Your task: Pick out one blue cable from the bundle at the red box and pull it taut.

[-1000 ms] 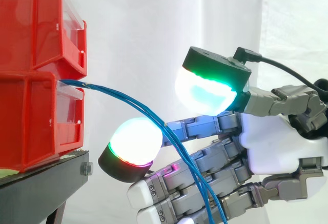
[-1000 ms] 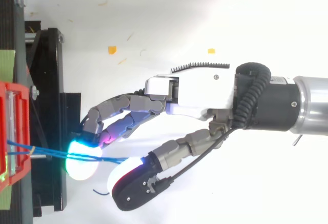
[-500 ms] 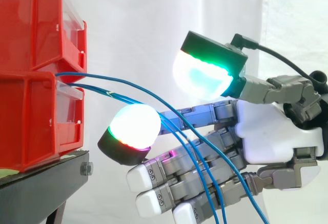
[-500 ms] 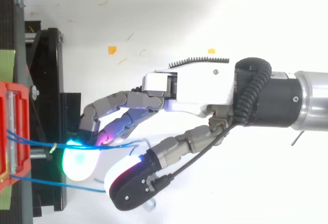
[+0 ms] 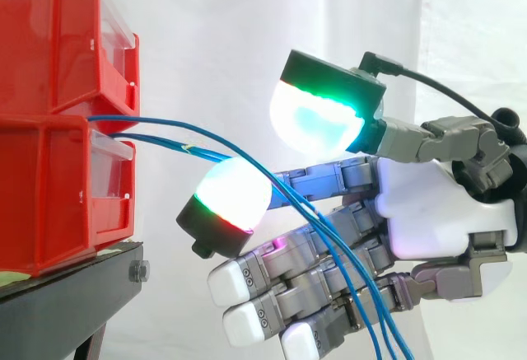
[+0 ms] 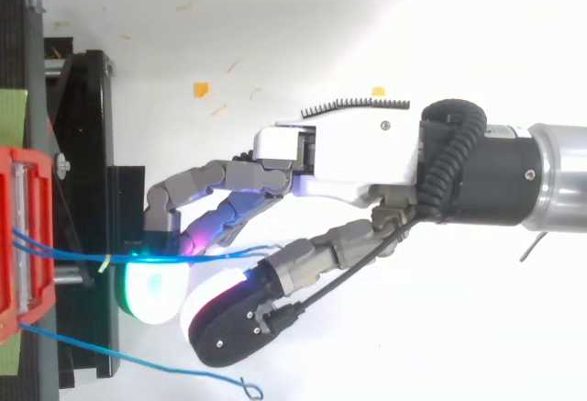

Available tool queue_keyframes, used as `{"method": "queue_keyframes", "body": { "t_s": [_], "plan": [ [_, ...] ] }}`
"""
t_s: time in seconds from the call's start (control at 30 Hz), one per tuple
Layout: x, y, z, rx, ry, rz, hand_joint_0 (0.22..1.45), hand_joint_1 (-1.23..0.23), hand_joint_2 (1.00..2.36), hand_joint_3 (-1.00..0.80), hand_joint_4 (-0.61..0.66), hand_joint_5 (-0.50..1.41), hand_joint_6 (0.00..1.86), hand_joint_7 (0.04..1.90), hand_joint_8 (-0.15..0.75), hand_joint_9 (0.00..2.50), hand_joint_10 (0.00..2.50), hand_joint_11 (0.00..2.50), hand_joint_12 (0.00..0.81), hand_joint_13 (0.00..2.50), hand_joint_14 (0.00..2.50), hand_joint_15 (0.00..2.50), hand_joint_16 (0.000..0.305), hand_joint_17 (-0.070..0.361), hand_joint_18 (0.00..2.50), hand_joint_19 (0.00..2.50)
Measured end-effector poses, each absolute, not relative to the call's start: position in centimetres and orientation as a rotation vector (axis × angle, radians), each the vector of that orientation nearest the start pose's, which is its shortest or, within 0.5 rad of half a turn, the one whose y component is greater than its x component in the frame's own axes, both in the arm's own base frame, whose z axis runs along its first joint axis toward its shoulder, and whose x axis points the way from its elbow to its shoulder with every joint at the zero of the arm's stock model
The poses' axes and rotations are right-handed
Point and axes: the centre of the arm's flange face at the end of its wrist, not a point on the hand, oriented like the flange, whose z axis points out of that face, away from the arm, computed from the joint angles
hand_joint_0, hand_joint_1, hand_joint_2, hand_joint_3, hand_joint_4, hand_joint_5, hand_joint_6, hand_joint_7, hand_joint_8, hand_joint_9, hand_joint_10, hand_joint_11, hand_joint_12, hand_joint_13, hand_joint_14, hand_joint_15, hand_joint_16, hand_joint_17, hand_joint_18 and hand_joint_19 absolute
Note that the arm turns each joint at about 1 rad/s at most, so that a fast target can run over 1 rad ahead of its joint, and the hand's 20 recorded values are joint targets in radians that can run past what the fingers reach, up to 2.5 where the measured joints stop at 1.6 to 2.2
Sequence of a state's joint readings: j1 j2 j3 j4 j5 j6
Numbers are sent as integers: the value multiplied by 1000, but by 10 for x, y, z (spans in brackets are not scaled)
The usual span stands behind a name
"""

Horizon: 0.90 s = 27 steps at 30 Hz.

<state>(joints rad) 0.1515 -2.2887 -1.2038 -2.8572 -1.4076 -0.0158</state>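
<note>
Roughly, hand pose: the hand (image 5: 436,212) reaches level toward the bins with its palm side to the side camera; from above (image 6: 339,153) it points left.
Thumb: raised over the fingers, with the thumb pad (image 5: 317,125) glowing cyan with a green rim and facing down and left.
Fingers: gently bent, not clenched; the foremost fingertip (image 5: 229,199) glows white with a red-green rim, below and left of the thumb pad.
Grasp: thumb and fingers stand apart with a clear gap, pinching nothing.
Blue cables: the blue cables (image 5: 156,123) come out at the top front of the lower red box (image 5: 49,195), just under the upper red box (image 5: 49,39). They arc right over the foremost fingertip, pass through the thumb-finger gap and drop across the lower fingers to the bottom edge.
Slack: all curved. From above, the upper strand (image 6: 73,257) carries a small yellow tie (image 6: 105,261), and a loose strand (image 6: 138,362) sags past the stand and ends in a small loop.
Edges: the foremost fingertip hangs near the lower box's front, apart from it, just beyond the corner of the black stand (image 5: 66,294).
Open room: the white curtain (image 5: 214,30) lies behind, and pale floor with an orange scrap (image 6: 200,89) lies beside the hand's back.
</note>
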Motion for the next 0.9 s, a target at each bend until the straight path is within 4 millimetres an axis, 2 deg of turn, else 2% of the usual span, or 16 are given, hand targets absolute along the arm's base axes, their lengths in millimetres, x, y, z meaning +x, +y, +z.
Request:
{"method": "queue_keyframes", "body": {
  "t_s": [0.2,0.27,0.57,0.8,0.9],
  "plan": [
    [766,-38,215,1245,1283,1151,485,-523,1000,-500,151,-139,503,1089,267,699,7,170,366,673,8,222,48,108,581,503],
    [773,-37,210,1241,1285,1171,492,-469,1000,-500,149,-139,503,1090,265,698,8,164,364,671,9,226,47,106,576,515],
    [782,-43,210,1232,1281,1205,503,-445,1000,-500,145,-138,503,1095,266,709,7,175,361,680,10,233,47,105,576,519],
    [783,-50,213,1227,1273,1211,524,-532,1000,-498,126,-138,503,1116,258,715,8,193,357,692,9,237,45,101,579,523],
    [783,-54,213,1225,1270,1213,541,-569,1005,-438,105,-137,502,1143,253,715,8,184,351,692,10,240,44,99,580,518]
  ]
}}
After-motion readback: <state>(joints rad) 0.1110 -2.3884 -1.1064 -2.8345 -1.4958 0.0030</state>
